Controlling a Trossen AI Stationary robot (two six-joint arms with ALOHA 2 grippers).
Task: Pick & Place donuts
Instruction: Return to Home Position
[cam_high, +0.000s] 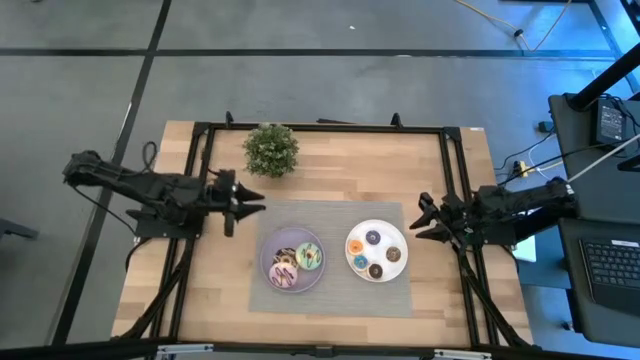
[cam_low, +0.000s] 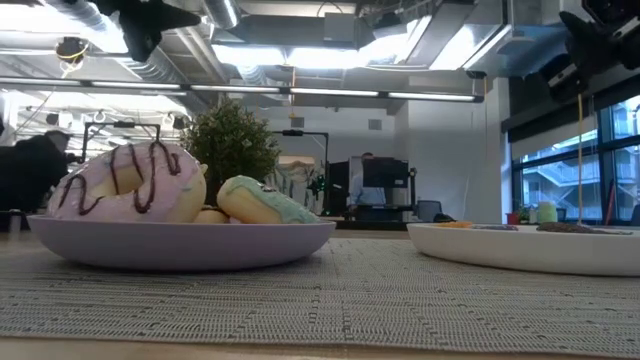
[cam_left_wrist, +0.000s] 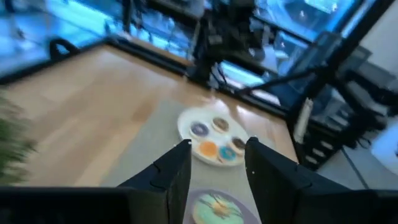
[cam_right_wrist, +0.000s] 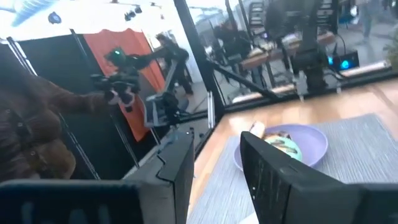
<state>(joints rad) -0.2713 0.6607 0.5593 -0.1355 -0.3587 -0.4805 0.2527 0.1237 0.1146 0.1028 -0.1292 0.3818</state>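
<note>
tabletop (cam_high: 330, 165) of wood, grey mat (cam_high: 335, 290), bright office (cam_low: 440, 130) beyond — left tool (cam_high: 258, 203), right tool (cam_high: 415, 220) both agape, empty

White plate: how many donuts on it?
5 on the white plate: purple donut at the high view's top, orange donut and blue donut toward the lilac plate, dark brown donut at the bottom, brown donut opposite. None seems hidden.

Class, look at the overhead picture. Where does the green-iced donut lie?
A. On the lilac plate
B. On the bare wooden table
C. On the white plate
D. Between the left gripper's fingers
A: the green-iced donut rests on the lilac plate, next to other large donuts.
</note>
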